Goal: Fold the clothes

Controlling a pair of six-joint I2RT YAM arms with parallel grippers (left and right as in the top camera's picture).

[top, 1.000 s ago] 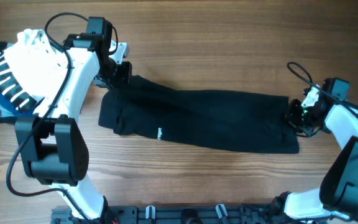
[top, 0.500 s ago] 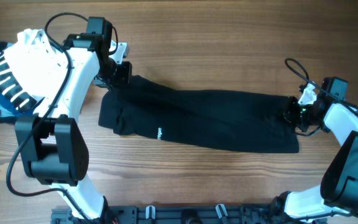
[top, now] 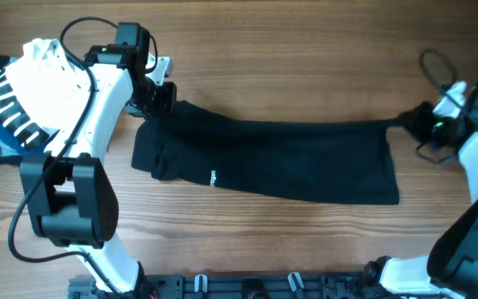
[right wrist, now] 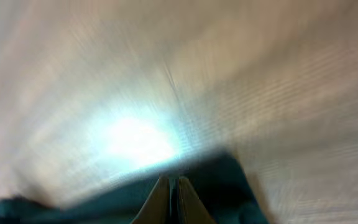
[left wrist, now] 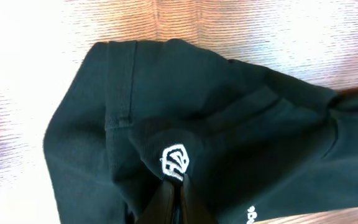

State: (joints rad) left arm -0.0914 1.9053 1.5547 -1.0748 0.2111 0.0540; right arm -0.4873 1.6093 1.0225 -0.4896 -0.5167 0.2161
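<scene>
Left claw (top: 158, 98) & right claw (top: 415, 123) each pinch a far corner of the black T-shirt (top: 289, 162), already a long band on the tabletop (top: 305, 50); crosswise folds left, approx. halfway.

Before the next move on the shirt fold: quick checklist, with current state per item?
1. Left gripper shut on shirt: ok, its fingers pinch fabric by the white logo patch.
2. Right gripper shut on shirt: ok, the top right corner stretches to a point at it.
3. Top edge straight between grippers: ok.
4. Shirt flat: not ok, creased folds at its left end.
5. Other clothes apart from shirt: ok, piled at far left.
6. Right wrist view sharp: not ok, blurred.
</scene>
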